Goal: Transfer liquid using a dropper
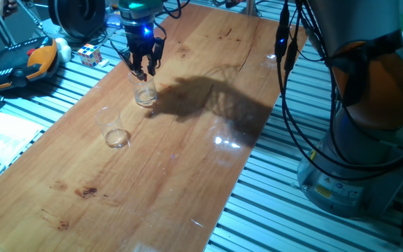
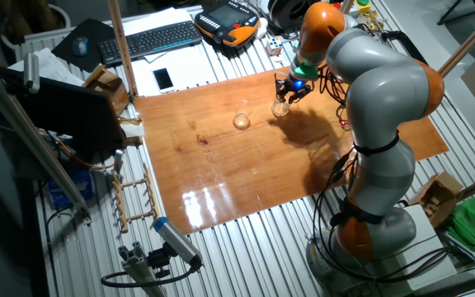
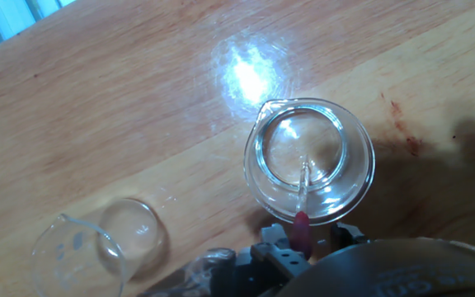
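Observation:
My gripper [image 1: 144,68] [image 2: 285,94] hangs over a clear cup [image 1: 145,94] [image 2: 280,107] [image 3: 309,161] at the far end of the wooden board [image 1: 152,175]. It is part open around the dropper [image 3: 303,194], a thin clear tube with a red end between the fingers. The dropper's tip reaches down inside this cup. A shallow layer of clear liquid [image 3: 330,188] glints at the cup's bottom. Another clear cup [image 1: 115,131] [image 2: 242,121] [image 3: 105,243] stands apart from the first, to the lower left in the hand view. I cannot tell whether it holds liquid.
A Rubik's cube [image 1: 89,54] and an orange-black pendant [image 1: 19,63] lie just off the board's far corner. A keyboard [image 2: 151,37] and a phone [image 2: 162,78] sit beyond the board. Cables [image 1: 285,42] hang by the arm's base [image 1: 355,175].

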`<action>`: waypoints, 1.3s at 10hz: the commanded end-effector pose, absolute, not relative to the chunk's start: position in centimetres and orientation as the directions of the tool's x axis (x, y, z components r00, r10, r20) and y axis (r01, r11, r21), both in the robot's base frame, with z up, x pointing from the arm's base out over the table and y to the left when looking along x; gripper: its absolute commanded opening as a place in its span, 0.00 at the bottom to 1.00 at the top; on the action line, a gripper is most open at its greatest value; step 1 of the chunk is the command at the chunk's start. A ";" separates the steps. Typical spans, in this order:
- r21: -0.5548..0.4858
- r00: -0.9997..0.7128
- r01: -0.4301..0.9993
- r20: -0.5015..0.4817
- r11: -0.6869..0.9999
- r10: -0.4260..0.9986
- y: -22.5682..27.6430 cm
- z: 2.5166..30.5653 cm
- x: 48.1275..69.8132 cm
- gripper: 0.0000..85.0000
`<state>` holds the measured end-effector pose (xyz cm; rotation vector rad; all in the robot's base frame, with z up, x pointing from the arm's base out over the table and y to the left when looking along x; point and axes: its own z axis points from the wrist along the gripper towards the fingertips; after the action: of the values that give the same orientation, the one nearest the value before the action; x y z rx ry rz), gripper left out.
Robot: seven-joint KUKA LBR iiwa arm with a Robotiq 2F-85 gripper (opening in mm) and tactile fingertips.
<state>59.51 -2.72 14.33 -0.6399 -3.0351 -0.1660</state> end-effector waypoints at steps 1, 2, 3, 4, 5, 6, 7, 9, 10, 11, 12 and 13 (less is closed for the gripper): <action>0.095 -0.914 0.405 0.054 0.910 0.401 -2.8 14.2 59.5 0.42; 0.096 -0.915 0.403 0.049 0.910 0.400 -2.8 14.0 59.5 0.42; 0.096 -0.916 0.402 0.044 0.911 0.399 -2.9 13.7 59.6 0.42; 0.097 -0.916 0.400 0.042 0.911 0.398 -3.0 13.5 59.6 0.42; 0.097 -0.916 0.400 0.042 0.911 0.398 -3.0 13.5 59.6 0.41; 0.098 -0.917 0.399 0.041 0.912 0.397 -3.1 13.4 59.6 0.41; 0.097 -0.918 0.398 0.038 0.912 0.396 -3.1 13.3 59.6 0.40; 0.091 -0.919 0.395 0.034 0.914 0.393 -3.2 13.3 59.6 0.39; 0.088 -0.919 0.393 0.031 0.915 0.392 -3.2 13.3 59.6 0.38; 0.086 -0.919 0.393 0.028 0.915 0.392 -3.2 13.3 59.6 0.38; 0.085 -0.919 0.393 0.026 0.915 0.393 -3.2 13.3 59.6 0.38; 0.085 -0.920 0.392 0.024 0.916 0.391 -3.2 13.3 59.6 0.38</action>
<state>59.60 -3.22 13.26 -0.6270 -3.0681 -0.1372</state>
